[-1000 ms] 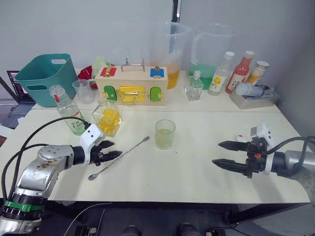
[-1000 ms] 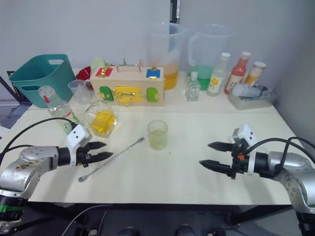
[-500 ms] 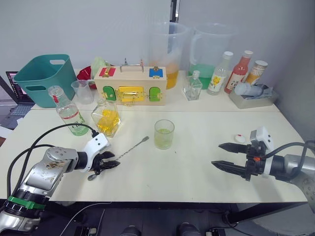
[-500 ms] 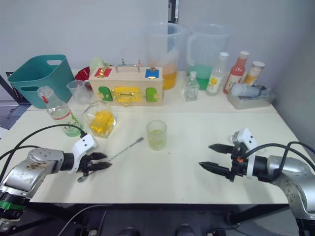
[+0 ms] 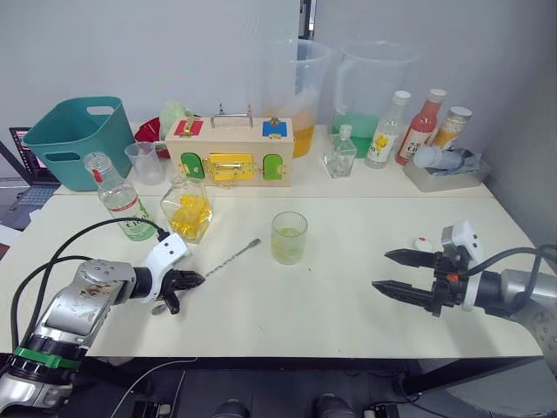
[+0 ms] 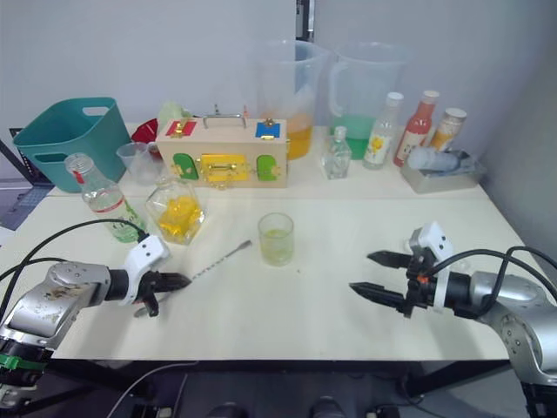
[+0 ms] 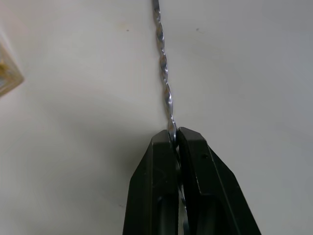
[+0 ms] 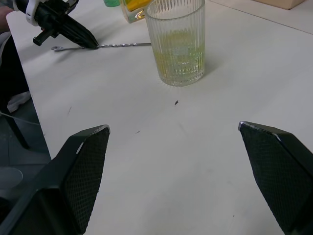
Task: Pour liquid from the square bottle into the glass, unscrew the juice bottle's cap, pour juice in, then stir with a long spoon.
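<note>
Pinching the spoon [image 5: 228, 259] near its bowl end, my left gripper [image 5: 190, 279] sat at lower left of the frame, fingers clamped on the twisted shaft lying on the table [image 5: 287, 305]. My right gripper [image 5: 393, 272] hung spread wide at lower right. At center stood the glass [image 5: 288, 238], part filled.

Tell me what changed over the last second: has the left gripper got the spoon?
Yes. The left gripper closed from open onto the long spoon near its bowl end; the spoon lies on the table. The right gripper stayed open and hovering, and the glass and bottles did not move.
</note>
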